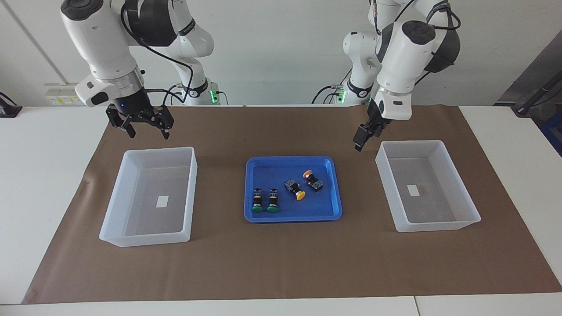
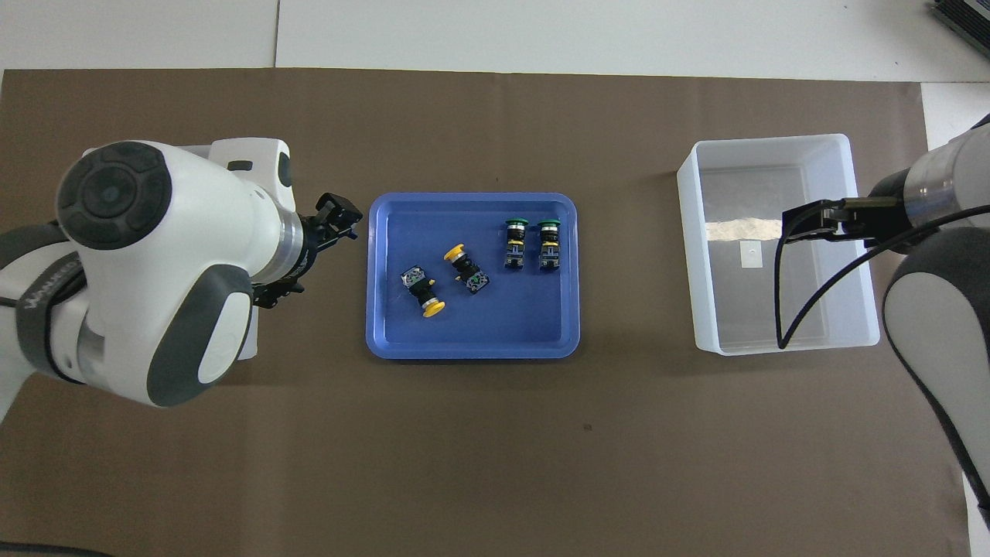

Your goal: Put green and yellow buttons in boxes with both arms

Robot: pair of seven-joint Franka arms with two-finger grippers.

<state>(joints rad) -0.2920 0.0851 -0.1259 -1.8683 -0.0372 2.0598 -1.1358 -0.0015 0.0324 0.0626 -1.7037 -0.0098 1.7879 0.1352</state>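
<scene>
All four buttons lay in the blue tray [image 1: 293, 216] at the middle of the brown mat [image 1: 281, 263] on the tabletop [image 1: 44, 175]: the two green buttons [image 1: 264, 201] side by side, the two yellow buttons [image 1: 304, 184] just beside them toward the left arm's end. Both boxes held nothing but a label. The left end effector [image 1: 361, 139] hung empty with its fingers apart, over the mat between the tray and the box at the left arm's end [image 1: 456, 226]. The right end effector [image 1: 147, 128] hung open and empty above the box at the right arm's end [image 1: 131, 239].
</scene>
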